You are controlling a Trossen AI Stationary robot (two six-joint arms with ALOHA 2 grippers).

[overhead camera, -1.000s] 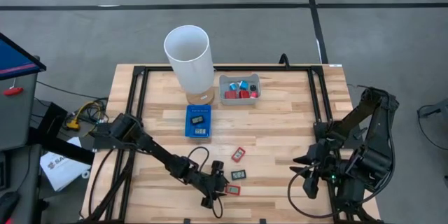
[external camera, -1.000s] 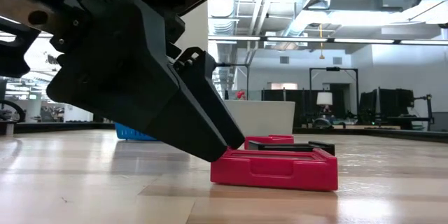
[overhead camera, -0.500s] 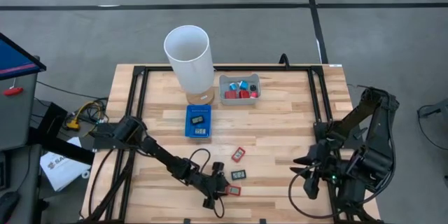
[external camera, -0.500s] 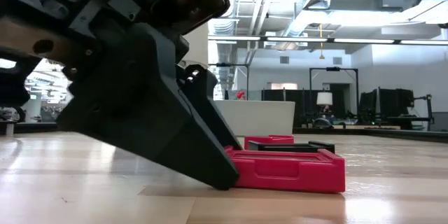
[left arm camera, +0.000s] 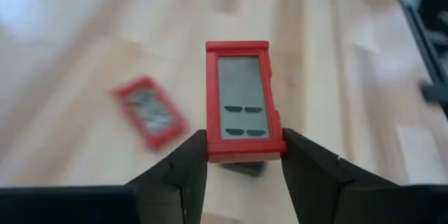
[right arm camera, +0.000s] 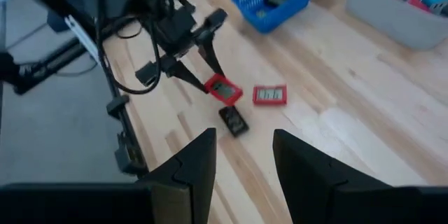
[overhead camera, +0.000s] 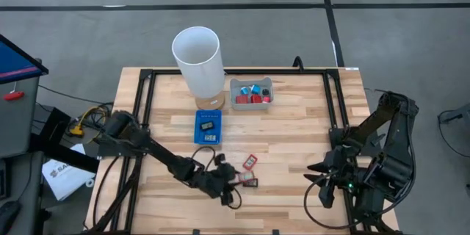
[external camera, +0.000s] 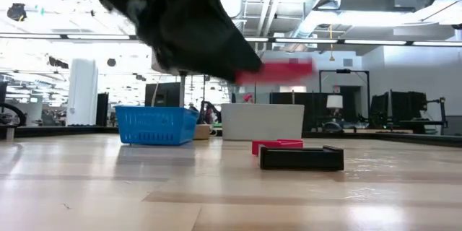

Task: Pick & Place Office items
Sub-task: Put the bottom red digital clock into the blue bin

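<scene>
Above the front of the bench point(overhead camera: 294, 154), the left end effector point(left arm camera: 243, 155) grips a red-framed office item point(left arm camera: 242, 100) by its short end, one finger on each side, and holds it clear of the wood. The low view shows the red piece in the air, well above the surface. Beneath and just beside it, a black item point(overhead camera: 250, 183) and a second red item point(overhead camera: 250, 161) lie flat on the bench, apart from each other.

The step in hand looks like the lift after a pick. The next move likely calls for carrying the held piece toward the back of the bench to a container, either the blue basket point(overhead camera: 208, 128) or the grey tray point(overhead camera: 251, 92) that already holds small red and blue pieces; which one is meant I cannot tell. The tall white cylinder point(overhead camera: 197, 62) stands close by both, so the approach needs to clear it.

The right end effector point(right arm camera: 241, 159) waits at the right edge of the bench, fingers parted and holding nothing.
</scene>
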